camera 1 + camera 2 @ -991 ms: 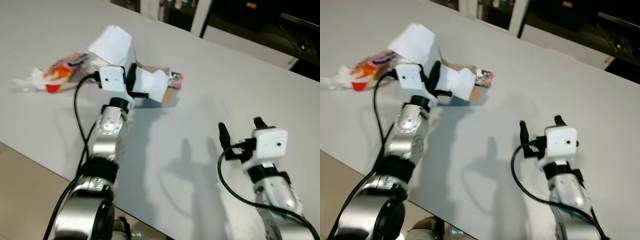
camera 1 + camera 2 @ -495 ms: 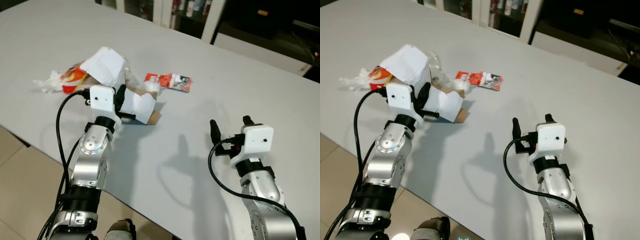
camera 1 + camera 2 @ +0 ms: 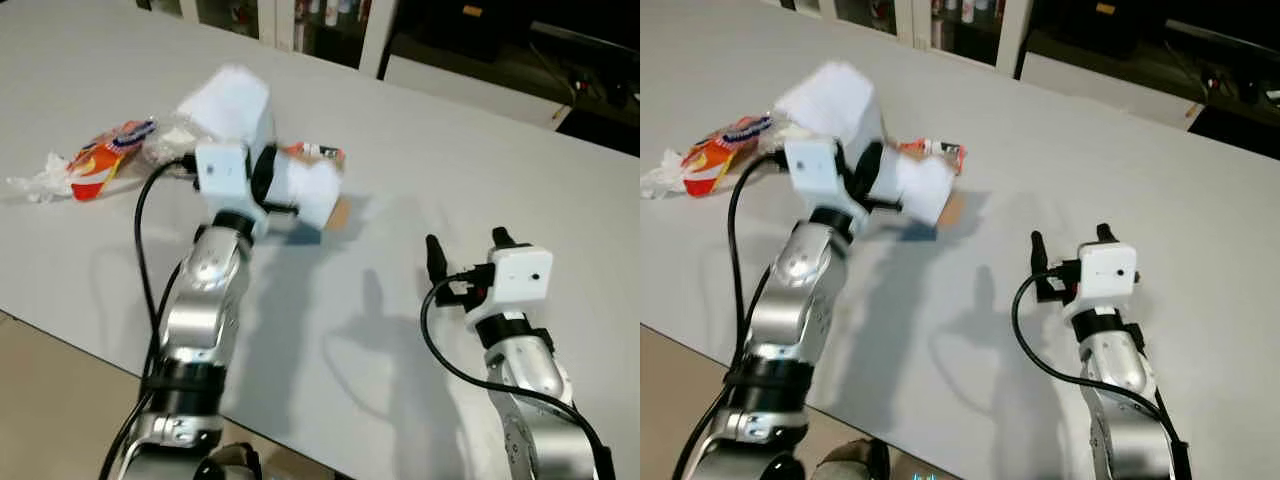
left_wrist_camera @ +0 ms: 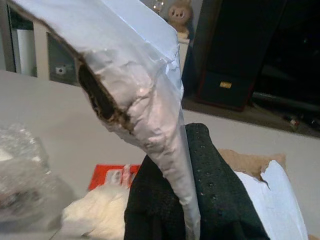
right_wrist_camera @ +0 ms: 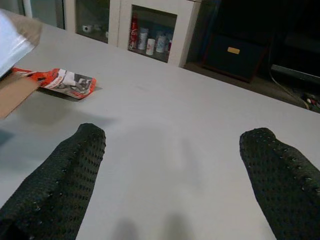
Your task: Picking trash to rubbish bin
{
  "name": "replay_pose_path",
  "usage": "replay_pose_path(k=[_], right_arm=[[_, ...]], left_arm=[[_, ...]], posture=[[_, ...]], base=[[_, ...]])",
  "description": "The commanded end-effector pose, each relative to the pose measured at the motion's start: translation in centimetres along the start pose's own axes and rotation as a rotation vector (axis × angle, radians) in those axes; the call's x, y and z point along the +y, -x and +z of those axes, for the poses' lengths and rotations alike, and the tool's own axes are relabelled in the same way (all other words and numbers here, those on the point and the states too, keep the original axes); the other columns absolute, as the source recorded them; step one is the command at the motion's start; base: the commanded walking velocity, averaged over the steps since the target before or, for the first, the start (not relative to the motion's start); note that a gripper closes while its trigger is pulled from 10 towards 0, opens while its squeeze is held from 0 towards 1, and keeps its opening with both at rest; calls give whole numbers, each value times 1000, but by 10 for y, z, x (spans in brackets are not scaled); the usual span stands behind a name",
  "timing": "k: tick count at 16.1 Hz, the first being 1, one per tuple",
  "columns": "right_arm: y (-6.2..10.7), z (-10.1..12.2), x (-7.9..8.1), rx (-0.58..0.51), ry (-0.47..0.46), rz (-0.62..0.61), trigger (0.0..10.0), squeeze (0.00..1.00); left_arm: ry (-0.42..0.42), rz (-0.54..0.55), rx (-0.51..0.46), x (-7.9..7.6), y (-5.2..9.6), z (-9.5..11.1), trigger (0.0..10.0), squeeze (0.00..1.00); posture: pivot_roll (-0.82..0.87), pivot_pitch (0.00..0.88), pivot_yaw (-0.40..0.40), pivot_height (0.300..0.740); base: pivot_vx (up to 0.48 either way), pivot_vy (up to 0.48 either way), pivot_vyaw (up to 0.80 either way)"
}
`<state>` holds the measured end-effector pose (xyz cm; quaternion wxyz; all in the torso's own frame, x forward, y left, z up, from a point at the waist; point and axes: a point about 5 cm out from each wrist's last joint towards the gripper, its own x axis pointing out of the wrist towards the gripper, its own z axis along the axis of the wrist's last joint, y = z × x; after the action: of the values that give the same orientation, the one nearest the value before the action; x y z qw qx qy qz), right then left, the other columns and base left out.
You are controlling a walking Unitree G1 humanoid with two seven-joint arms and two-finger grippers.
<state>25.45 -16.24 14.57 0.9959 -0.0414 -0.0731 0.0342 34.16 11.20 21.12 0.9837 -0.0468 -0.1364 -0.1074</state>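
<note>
Upper left of the frame, my left gripper (image 3: 268, 180) has its fingers clamped on the torn white cardboard (image 3: 300, 185), raised off the tabletop (image 3: 520, 170) for carrying binward. Lower right, the right gripper (image 3: 466, 250) hovers with fingers spread, holding nothing.

Bright, even room light falls on the pale grey tabletop (image 3: 480, 150) from above and somewhat behind, throwing soft dark shadows of both silver arms forward across it. The torn white cardboard box (image 3: 300, 185) is washed out to near-featureless white and smeared by motion blur. The dark cabinets (image 3: 470, 30) at the back sit in deep shade. In the left wrist view that cardboard is soft and close; the right wrist view is sharp, its textured black fingers (image 5: 65, 185) slightly blurred.
</note>
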Motion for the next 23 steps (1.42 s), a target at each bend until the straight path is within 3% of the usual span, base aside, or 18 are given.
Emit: replay_pose_path(k=[1,2,3,4,10,17,23], right_arm=[[-1,0,0,-10,-3,1,10000,0],[-1,0,0,-12,-2,2,10000,0],[-1,0,0,-12,0,0,10000,0],[0,0,-1,-12,2,-2,10000,0],[1,0,-3,-11,3,-14,10000,0],[2,-2,2,-8,-7,-9,10000,0],[2,-3,4,-4,-8,-13,10000,0]], left_arm=[[14,6,10,-2,0,1,2196,0],[23,11,21,-1,0,-1,2039,0],[28,12,32,-1,0,-2,510,0],[29,11,42,0,-2,-3,39,0],[30,0,68,0,-8,-4,0,0],[28,-12,71,-2,-12,-3,0,0],[19,-15,78,-2,-12,-4,0,0]], posture=[[221,124,-71,740],[221,124,-71,740],[216,122,-71,740],[216,122,-71,740],[201,116,-69,740],[203,106,-62,740],[205,114,-58,740]], base=[[0,0,0],[0,0,0],[0,0,0],[0,262,0],[0,244,0],[0,480,0],[0,480,-456]])
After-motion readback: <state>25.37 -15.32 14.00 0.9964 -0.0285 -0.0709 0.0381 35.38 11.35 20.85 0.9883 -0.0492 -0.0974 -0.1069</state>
